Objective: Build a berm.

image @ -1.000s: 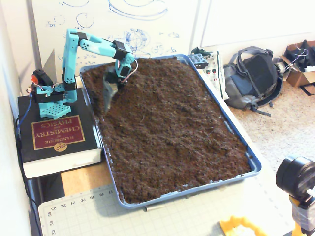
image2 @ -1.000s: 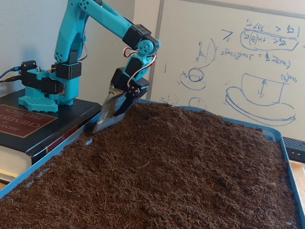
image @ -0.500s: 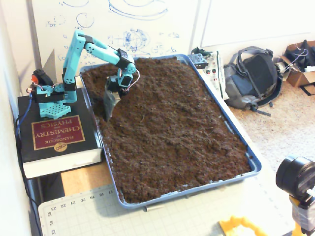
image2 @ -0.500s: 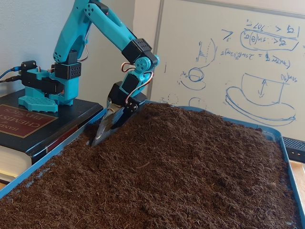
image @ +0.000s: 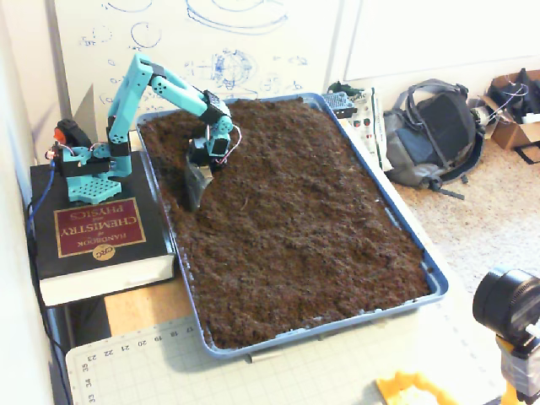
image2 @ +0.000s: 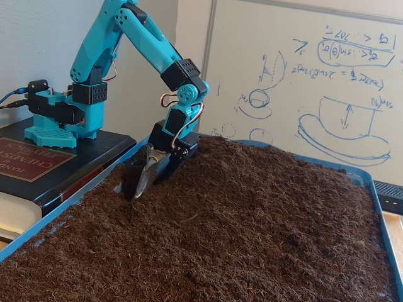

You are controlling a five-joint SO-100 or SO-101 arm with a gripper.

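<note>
- Dark brown, loose, crumbly soil (image: 295, 211) filling the blue tray (image: 405, 232) – light per scoop, no stiffness, likely to slump and trickle back when piled; nothing to pinch, so better pushed or scooped with a blade than grasped.
- No clear berm yet: only a broad hump toward 12 o'clock in the low fixed view, highest near the whiteboard (image2: 315, 82); no long narrow ridge to be made out in either view.
- Gripper (image: 195, 190) carrying a flat grey scoop-like blade (image2: 143, 179), tip sunk into the soil near the tray's 10 o'clock corner in the high fixed view; cannot tell how far apart the fingers stand – blade and dirt hide them.
- Best place to work, as a judgement: low in the bed beside the tray wall, drawing material inward toward the middle.
- Against 1 second ago: blade already touching the soil then, now driven in a little deeper, with a small pit opened at its tip; wrist lower and shifted toward 4 o'clock in the high fixed view, elbow folded more steeply.
- Arm base (image: 84, 169) on the thick book (image: 97, 236), placed the same.
</note>
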